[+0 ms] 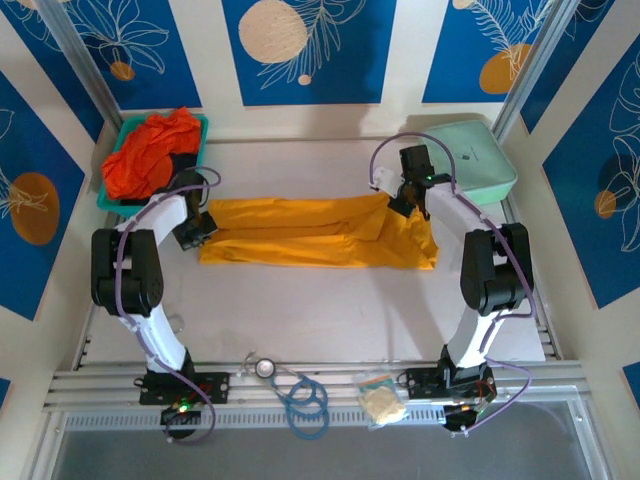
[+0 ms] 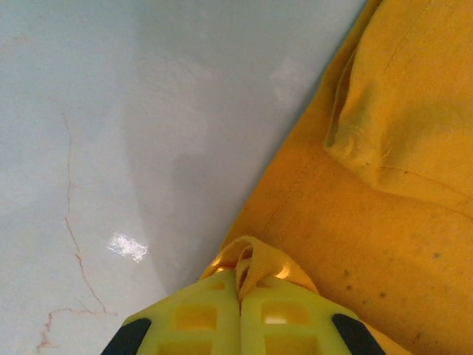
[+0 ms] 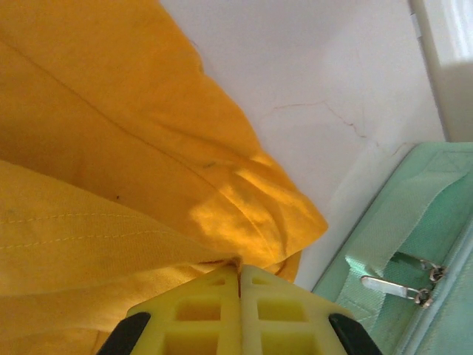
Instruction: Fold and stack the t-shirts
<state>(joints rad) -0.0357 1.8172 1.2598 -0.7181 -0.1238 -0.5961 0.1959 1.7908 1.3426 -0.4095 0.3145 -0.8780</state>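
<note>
A mustard-yellow t-shirt point(image 1: 310, 232) lies in a long folded band across the middle of the table. My left gripper point(image 1: 200, 222) is shut on its left end, a small loop of yellow cloth point(image 2: 255, 259) pinched between the yellow fingers point(image 2: 199, 318). My right gripper point(image 1: 408, 200) is shut on the shirt's upper right edge point(image 3: 222, 222), with the cloth caught between its fingers point(image 3: 273, 314). Red-orange t-shirts point(image 1: 150, 152) are heaped in the teal tray point(image 1: 203, 124) at the back left.
A pale mint-green padded case point(image 1: 470, 160) lies at the back right, close to my right gripper, its zipper pulls point(image 3: 399, 285) visible in the right wrist view. Blue rings point(image 1: 305, 400), a small metal piece point(image 1: 263, 368) and a clear bag point(image 1: 380, 395) rest on the front rail.
</note>
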